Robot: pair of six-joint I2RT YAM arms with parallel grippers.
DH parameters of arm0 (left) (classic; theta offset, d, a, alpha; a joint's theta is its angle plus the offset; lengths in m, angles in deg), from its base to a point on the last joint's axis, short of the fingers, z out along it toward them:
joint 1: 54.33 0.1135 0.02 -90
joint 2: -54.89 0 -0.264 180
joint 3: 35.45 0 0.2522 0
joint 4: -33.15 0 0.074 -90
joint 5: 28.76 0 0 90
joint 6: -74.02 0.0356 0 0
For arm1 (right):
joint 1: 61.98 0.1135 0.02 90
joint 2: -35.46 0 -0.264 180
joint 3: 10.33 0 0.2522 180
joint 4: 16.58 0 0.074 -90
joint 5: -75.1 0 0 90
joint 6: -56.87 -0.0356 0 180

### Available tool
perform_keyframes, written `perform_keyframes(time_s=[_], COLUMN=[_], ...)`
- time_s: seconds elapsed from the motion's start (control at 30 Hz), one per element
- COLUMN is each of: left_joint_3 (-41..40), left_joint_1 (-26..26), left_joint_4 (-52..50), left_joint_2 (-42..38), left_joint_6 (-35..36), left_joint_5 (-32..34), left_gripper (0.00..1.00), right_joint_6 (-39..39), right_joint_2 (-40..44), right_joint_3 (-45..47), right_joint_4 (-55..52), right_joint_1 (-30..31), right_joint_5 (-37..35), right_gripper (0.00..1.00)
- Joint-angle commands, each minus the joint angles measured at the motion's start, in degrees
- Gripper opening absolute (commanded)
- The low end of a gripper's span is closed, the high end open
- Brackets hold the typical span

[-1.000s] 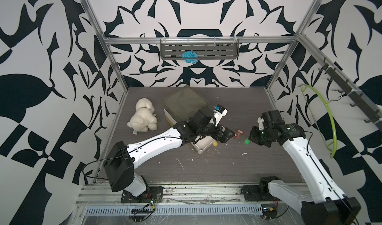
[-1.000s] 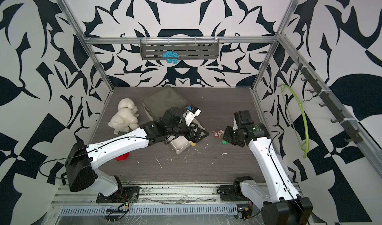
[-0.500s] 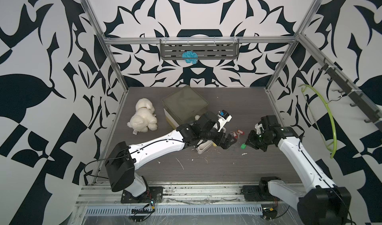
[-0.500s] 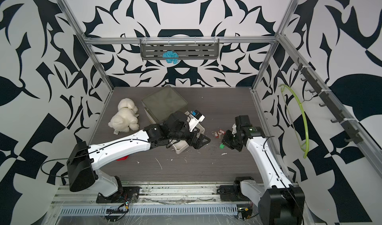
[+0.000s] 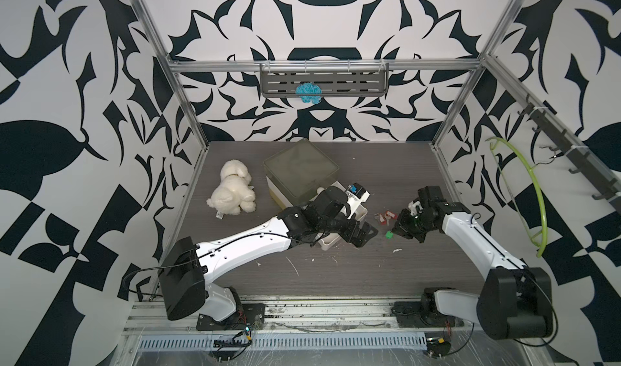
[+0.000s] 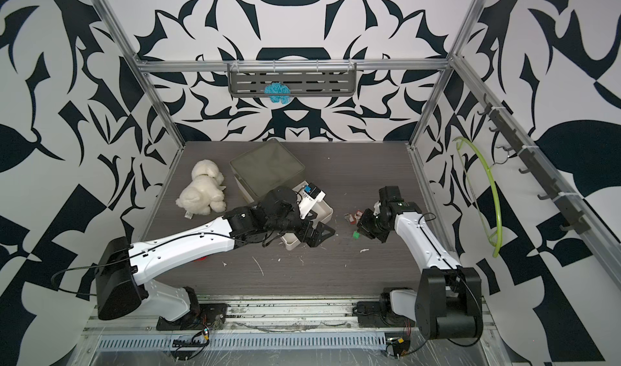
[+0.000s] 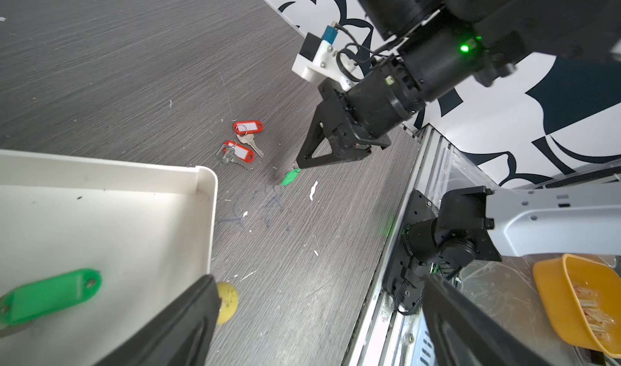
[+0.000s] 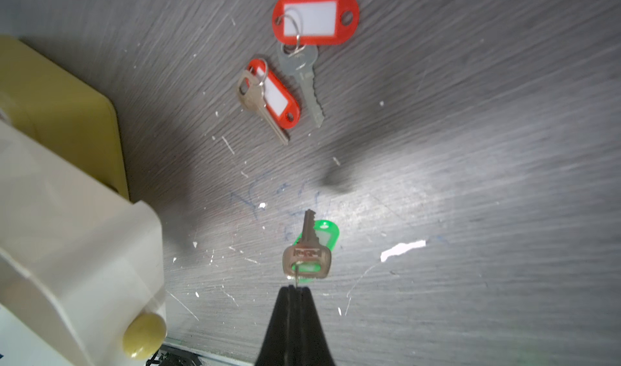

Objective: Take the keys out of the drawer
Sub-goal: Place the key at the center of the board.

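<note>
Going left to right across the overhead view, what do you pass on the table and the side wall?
White plush dog → grey-lidded drawer box → left gripper → red-tagged keys → green hanger. The green-tagged key and right gripper overlap the red ones, so I skip them.

Grey table (image 5: 336, 273), red-tagged keys (image 5: 384, 217), plush dog (image 5: 232, 193)

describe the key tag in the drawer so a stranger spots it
Start at the white plastic drawer pulled open from the olive-lidded box. On its floor lies a green oblong plastic key tag. Both red-tagged keys lie outside it, and the second green tag hangs from the right arm's fingers.
</note>
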Motion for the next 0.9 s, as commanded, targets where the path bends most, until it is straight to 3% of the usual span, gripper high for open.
perform_keyframes(time_s=[0.0,0.43,0.87], left_joint_3=[-1.24,-2.36,-3.39], left_joint_1=[-0.26,-0.23,-0.26], left_joint_4=[-1.54,-3.22,-3.85], left_joint_2=[-2.01,-4.18,-5.61], left_joint_6=[0.39,0.48,0.33], left_joint_5=[1.56,3.13,4.03], left_gripper=[0.99,0.99,0.99], right_joint_6=[0.62,5.88,6.37], right_joint_2=[-2.14,-11.08,-17.08], right_joint_3=[-0.29,-3.78,-7.55], right_joint_4=[2.6,3.68,4.82], right_joint_1=[-0.86,-7.89,-8.71], right_joint_5=[0.18,-0.51,-1.43], right_gripper=[0.0,0.0,0.0])
